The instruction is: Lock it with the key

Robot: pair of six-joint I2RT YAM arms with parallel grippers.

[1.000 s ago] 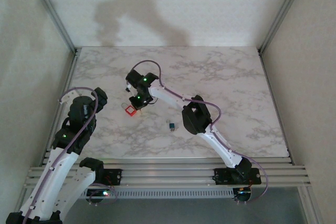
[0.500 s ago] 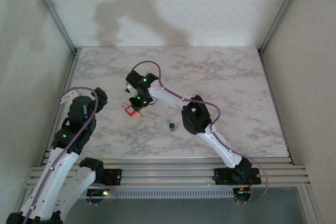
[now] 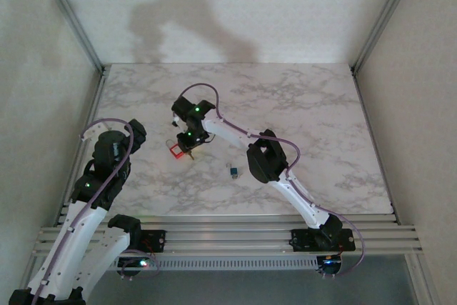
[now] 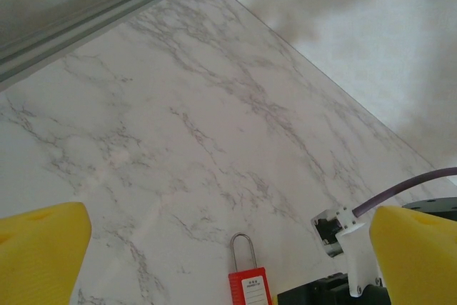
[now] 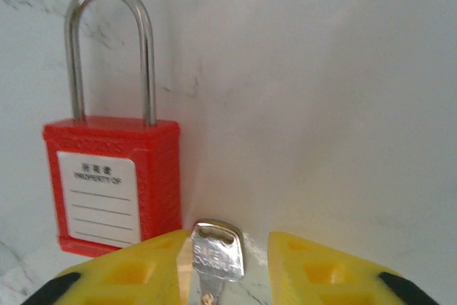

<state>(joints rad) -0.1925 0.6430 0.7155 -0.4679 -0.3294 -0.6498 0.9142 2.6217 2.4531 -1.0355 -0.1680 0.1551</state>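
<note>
A red padlock (image 5: 111,183) with a steel shackle and a white label lies flat on the marble table (image 3: 307,105). The padlock (image 3: 176,151) is left of centre, and its top (image 4: 250,287) shows in the left wrist view. A silver key (image 5: 218,251) lies just right of the lock's bottom corner, between the yellow fingers of my right gripper (image 5: 228,256). It rests against the left finger, with a gap to the right one. The right gripper (image 3: 188,146) is open, low over the lock. My left gripper (image 4: 228,230) is wide open and holds nothing, back from the lock near the table's left edge (image 3: 134,133).
A small dark object with a blue top (image 3: 233,171) sits on the table right of the lock, near the right arm's elbow (image 3: 265,158). Metal frame rails (image 3: 93,116) and white walls close in the table's left, right and back.
The right gripper's jaws have parted, so the key is no longer pinched between them. The wrist has stayed beside the lock. The left arm has not moved.
</note>
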